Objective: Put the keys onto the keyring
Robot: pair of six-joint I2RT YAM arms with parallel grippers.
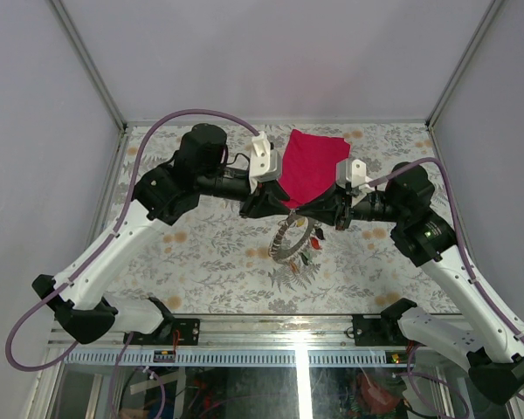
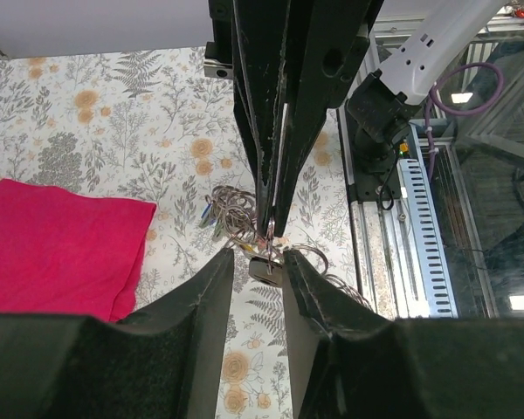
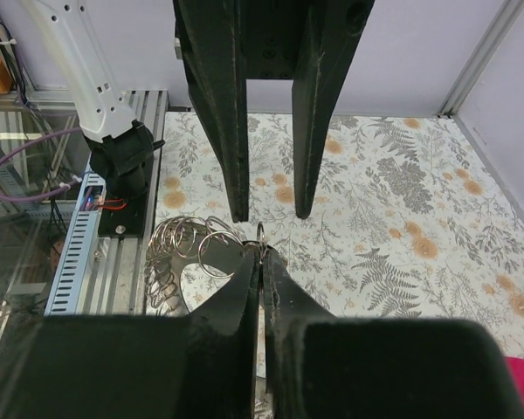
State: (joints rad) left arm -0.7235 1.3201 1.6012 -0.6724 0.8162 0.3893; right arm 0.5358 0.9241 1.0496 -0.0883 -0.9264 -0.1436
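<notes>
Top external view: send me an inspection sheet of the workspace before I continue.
Surface: floral-patterned table.
Job's things: keyring under the two end effectors; keys with coloured heads at its right edge in the top view.
Clutter: red cloth, folded, at the far side.
End effectors: left end effector open; right end effector shut on a thin metal loop; the two meet tip to tip.
Cables: purple cables arc along both arms.
Surroundings: grey walls and metal frame posts; metal rail, light-blue slotted strips and dark glass at the near edge.
</notes>
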